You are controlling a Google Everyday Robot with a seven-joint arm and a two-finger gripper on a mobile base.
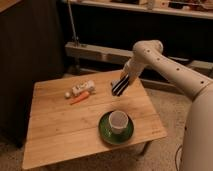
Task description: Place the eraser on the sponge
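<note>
My gripper (123,80) hangs over the far right part of the wooden table (60,125), at the end of the white arm (165,65) that reaches in from the right. It is shut on the eraser (118,87), a long black block with pale stripes. The eraser slants down to the left, and its lower end is at or just above the tabletop. The sponge is partly hidden behind the eraser and the gripper.
An orange carrot (80,98) and a white packet (83,89) lie at the table's far left, with a small white piece (67,94) beside them. A green plate (106,134) carrying a white cup (118,121) sits near the front right edge. Dark shelving stands behind.
</note>
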